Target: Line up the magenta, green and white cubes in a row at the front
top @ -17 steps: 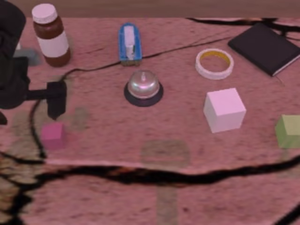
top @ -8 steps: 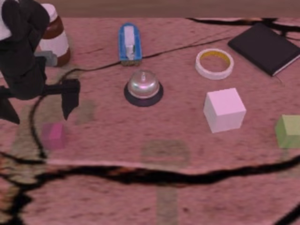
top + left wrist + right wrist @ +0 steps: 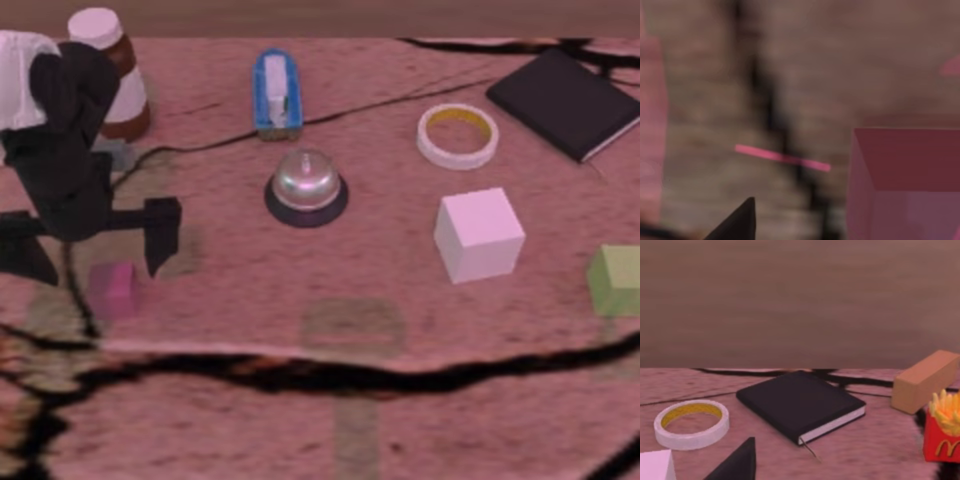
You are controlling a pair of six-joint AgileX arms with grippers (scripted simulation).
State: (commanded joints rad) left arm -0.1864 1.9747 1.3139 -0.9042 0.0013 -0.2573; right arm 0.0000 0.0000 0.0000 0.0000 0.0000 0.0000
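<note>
The small cube (image 3: 112,289) lies at the left of the frame, under the left gripper (image 3: 90,250). The bell (image 3: 306,186) is in the centre, the big cube (image 3: 479,235) to its right, the third cube (image 3: 617,281) at the right edge.

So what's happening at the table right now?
The left pincer hangs open over the table's left side, its fingers straddling the spot just above the magenta cube, which sits on the surface ungrasped. The white cube and green cube lie far off at the right, so no row is formed yet. The right arm is out of the top view; only a fingertip shows in its wrist view.
</note>
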